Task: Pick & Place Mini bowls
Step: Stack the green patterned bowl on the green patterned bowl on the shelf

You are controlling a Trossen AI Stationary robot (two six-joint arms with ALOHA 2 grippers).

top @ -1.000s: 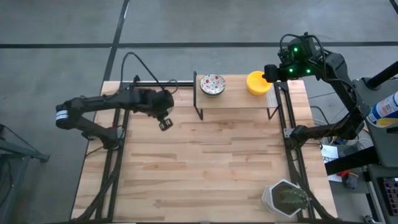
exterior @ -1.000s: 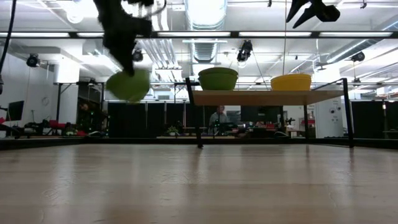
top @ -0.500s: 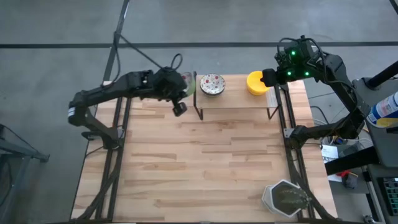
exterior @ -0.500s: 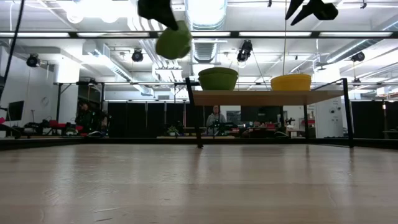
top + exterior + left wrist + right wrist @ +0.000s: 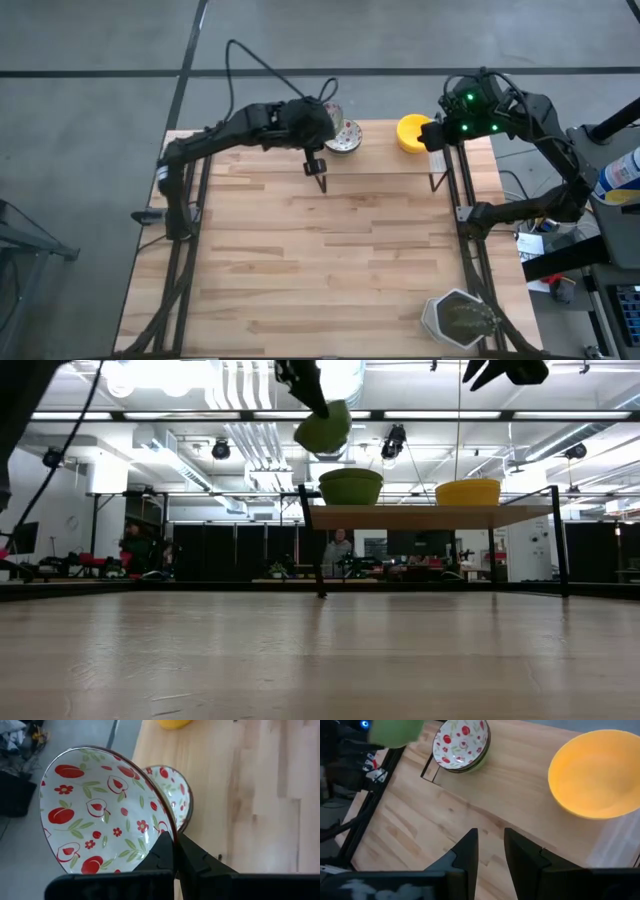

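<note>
My left gripper (image 5: 173, 851) is shut on a mini bowl (image 5: 102, 815), white inside with a red fruit-and-leaf pattern and green outside (image 5: 322, 430). It hangs in the air just left of and above a like bowl (image 5: 345, 137) that stands on the raised wooden shelf (image 5: 385, 160) at the table's far edge. A plain yellow bowl (image 5: 412, 132) stands on the shelf's right part. My right gripper (image 5: 491, 851) is open and hovers high, just right of the yellow bowl (image 5: 592, 775). My left gripper pinches the patterned bowl's rim (image 5: 167, 827), one finger (image 5: 162, 851) inside the bowl and one (image 5: 195, 857) outside. The bowl is lifted clear and tilted, higher than the shelf's bowls (image 5: 350, 487).
The shelf stands on thin black legs (image 5: 320, 182), with open tabletop (image 5: 330, 260) on its near side. A grey hexagonal plant pot (image 5: 460, 318) sits at the near right corner. Black frame rails (image 5: 185, 250) run along both sides. A person (image 5: 338, 550) shows far behind the table.
My left arm has swung from the table's left side toward the shelf at the far edge, carrying the patterned bowl up and to the right until it hangs beside the shelf's patterned bowl. The bowl has stayed in the hold.
</note>
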